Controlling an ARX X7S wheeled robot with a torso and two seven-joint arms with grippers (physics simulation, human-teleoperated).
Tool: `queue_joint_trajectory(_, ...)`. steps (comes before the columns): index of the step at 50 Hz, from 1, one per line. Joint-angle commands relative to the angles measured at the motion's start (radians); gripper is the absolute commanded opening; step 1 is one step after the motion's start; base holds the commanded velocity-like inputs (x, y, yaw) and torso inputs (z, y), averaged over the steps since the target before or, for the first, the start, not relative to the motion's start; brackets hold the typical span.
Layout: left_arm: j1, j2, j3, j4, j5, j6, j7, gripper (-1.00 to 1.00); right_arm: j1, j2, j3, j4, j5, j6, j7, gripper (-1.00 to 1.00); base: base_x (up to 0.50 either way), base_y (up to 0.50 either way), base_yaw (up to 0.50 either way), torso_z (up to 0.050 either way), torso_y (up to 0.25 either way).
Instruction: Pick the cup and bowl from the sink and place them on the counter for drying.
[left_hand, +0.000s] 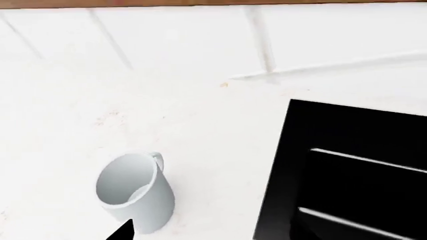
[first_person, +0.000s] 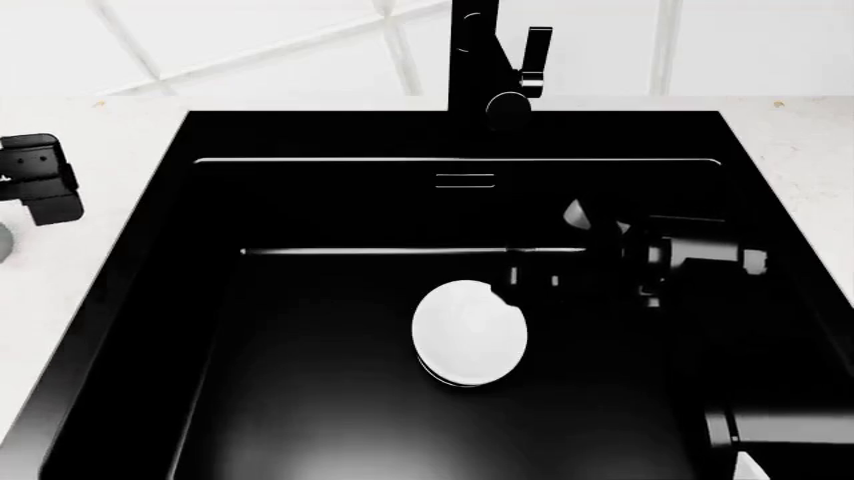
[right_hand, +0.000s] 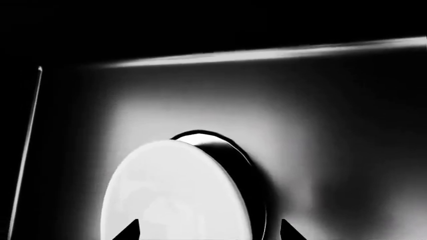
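Reaching into the black sink (first_person: 134, 300), the right gripper (right_hand: 208, 231), fingertips spread wide, is still short of the white bowl (first_person: 469, 333) lying just left of it.

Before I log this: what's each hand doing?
Left hand: cannot tell, above the counter.
Right hand: open, still short of the bowl.

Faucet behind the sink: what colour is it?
Black, matching the sink. The faucet shows best in the head view, dark against the white tiled wall.
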Motion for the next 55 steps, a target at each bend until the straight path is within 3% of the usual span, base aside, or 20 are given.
queue_joint_trajectory(1,-0.124,-0.004,0.092,0.019,-0.110,-0.034,0.022,1.00,-0.002,-0.009,0.067,0.007,-0.075,0.005,-0.017,1.00,0.00,0.00,0.00,0.000,0.000)
queue_joint_trajectory(9,-0.196,0.043,0.166,-0.033,-0.133,-0.003,0.040,1.00,-0.016,-0.021,0.118,0.008,-0.127,-0.003,-0.025,1.00,0.00,0.00,0.00,0.000,0.000)
queue_joint_trajectory(18,-0.214,-0.017,0.202,-0.024,-0.228,0.003,0.046,1.00,-0.039,-0.034,0.131,0.008,-0.179,-0.036,-0.035,1.00,0.00,0.00,0.00,0.000,0.000)
queue_joint_trajectory(29,-0.199,0.065,0.240,0.001,-0.151,0.035,0.065,1.00,-0.141,-0.016,0.197,0.007,-0.153,-0.184,0.016,1.00,0.00,0.00,0.00,0.000,0.000)
queue_joint_trajectory(43,-0.182,0.059,0.272,0.030,-0.176,0.076,0.051,1.00,-0.207,-0.043,0.230,0.008,-0.181,-0.164,0.025,1.00,0.00,0.00,0.00,0.000,0.000)
queue_joint_trajectory(55,-0.130,0.055,0.230,0.057,-0.119,0.088,0.130,1.00,-0.214,-0.057,0.223,0.008,-0.197,-0.101,-0.002,1.00,0.00,0.00,0.00,0.000,0.000)
